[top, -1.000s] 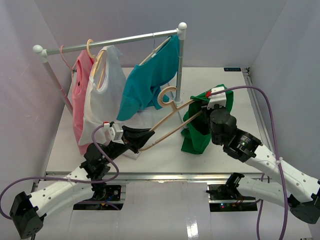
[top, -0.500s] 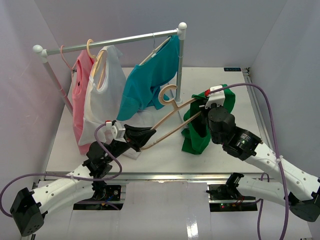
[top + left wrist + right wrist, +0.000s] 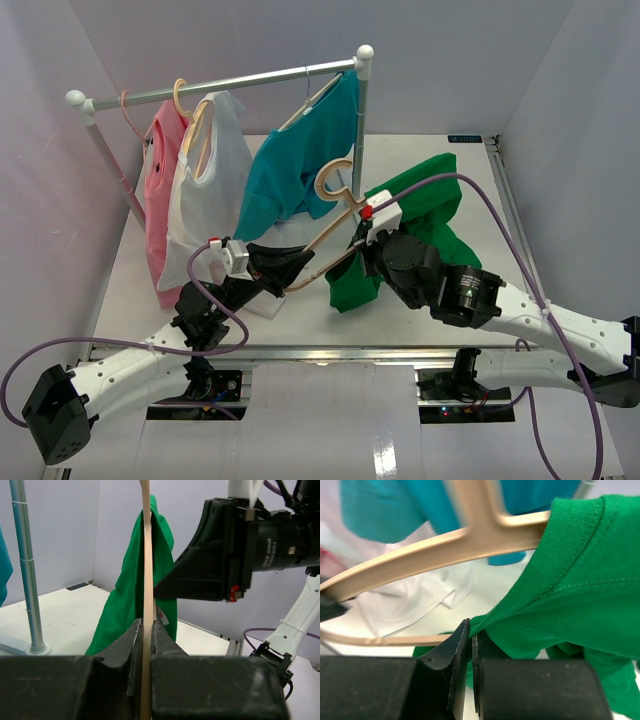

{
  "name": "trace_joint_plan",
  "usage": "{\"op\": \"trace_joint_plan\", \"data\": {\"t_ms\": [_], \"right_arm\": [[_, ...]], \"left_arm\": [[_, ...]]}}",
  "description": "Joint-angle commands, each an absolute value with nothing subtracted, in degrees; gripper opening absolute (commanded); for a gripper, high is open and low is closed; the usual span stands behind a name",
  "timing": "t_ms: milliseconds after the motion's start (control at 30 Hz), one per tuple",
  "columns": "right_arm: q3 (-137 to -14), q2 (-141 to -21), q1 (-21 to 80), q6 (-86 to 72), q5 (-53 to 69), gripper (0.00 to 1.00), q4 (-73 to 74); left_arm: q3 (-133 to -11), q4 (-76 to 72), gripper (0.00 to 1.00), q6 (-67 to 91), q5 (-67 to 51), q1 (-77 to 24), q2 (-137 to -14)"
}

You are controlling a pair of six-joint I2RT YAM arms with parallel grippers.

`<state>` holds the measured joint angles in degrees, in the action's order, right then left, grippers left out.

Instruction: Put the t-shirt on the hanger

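Note:
The beige hanger (image 3: pixel 335 212) is held in the air over the middle of the table, hook up. My left gripper (image 3: pixel 290 268) is shut on its left arm; the left wrist view shows the wood (image 3: pixel 146 580) clamped edge-on between the jaws. The green t-shirt (image 3: pixel 420 215) hangs over the hanger's right end and trails onto the table. My right gripper (image 3: pixel 362 250) is shut on the shirt's collar edge (image 3: pixel 485 626), just below the hanger (image 3: pixel 445 550). The shirt (image 3: pixel 135 585) drapes down the hanger's far end.
A clothes rail (image 3: pixel 230 85) stands at the back with a pink shirt (image 3: pixel 162 200), a white shirt (image 3: pixel 212 190) and a teal-blue t-shirt (image 3: pixel 300 160) on hangers. Its upright post (image 3: pixel 358 140) is just behind the held hanger. Purple cables loop over both arms.

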<state>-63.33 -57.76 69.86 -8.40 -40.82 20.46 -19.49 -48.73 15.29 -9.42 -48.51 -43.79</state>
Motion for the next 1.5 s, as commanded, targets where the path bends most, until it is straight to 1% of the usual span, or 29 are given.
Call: {"op": "trace_joint_plan", "data": {"t_ms": [0, 200, 300, 400, 467, 567, 600, 733, 867, 933, 1000, 1133, 1200, 1300, 1467], "right_arm": [[-65.49, -57.70, 75.03, -7.96, -41.00, 0.08, 16.21], [-65.13, -56.88, 75.54, -7.16, -38.98, 0.08, 16.49], [-63.85, -55.72, 76.12, -6.40, -36.85, 0.18, 16.10], [-65.18, -55.06, 76.29, -5.97, -37.16, 0.41, 19.50], [-66.61, -53.48, 76.20, -5.67, -36.66, 0.53, 21.67], [-67.94, -49.34, 76.26, -4.48, -33.57, 0.83, 24.17], [-68.29, -48.63, 76.24, -4.17, -32.55, 0.88, 24.99], [-73.71, -48.12, 76.29, -0.10, -30.24, 0.85, 28.52], [-76.85, -48.67, 76.20, 11.30, -29.81, 0.77, 28.71], [-79.42, -50.52, 76.25, 15.98, -30.25, 0.75, 30.70], [-84.13, -53.00, 76.11, 18.22, -29.17, 0.76, 35.79], [-94.99, -57.20, 75.77, 18.97, -18.80, 0.79, 48.02], [-96.00, -58.70, 75.76, 19.31, -16.33, 0.81, 51.54], [-94.92, -60.61, 75.06, 20.01, -12.91, 0.82, 52.79], [-92.58, -64.46, 70.22, 21.77, -5.00, 0.83, 53.79]], "left_arm": [[-21.51, -53.61, 0.00, 15.52, -9.89, -48.69, -42.65], [-18.17, -50.99, 0.00, 17.25, -13.93, -48.69, -38.19], [-16.31, -49.78, 0.00, 17.74, -13.22, -48.69, -35.93], [-17.06, -45.86, 0.00, 17.68, -13.80, -48.69, -35.02], [-17.16, -42.82, 0.00, 18.09, -13.69, -48.69, -33.52], [-15.12, -39.44, 0.00, 19.80, -12.16, -48.69, -29.24], [-14.31, -38.77, 0.00, 20.22, -12.04, -48.69, -27.96], [-13.78, -33.20, 0.00, 20.24, -11.56, -48.63, -24.89], [-14.01, -30.09, 0.00, 20.21, -13.42, -48.69, -24.04], [-13.48, -29.46, 0.00, 20.43, -14.80, -48.69, -23.44], [-12.59, -29.17, 0.00, 20.58, -15.60, -48.69, -22.31], [-11.53, -28.24, 0.00, 20.65, -17.52, -48.69, -19.07], [-11.68, -27.39, 0.00, 20.57, -19.14, -48.69, -17.75], [-12.39, -26.10, 0.00, 20.42, -21.39, -48.69, -16.82], [-12.32, -25.66, 0.00, 21.26, -23.72, -48.78, -14.98]]}}
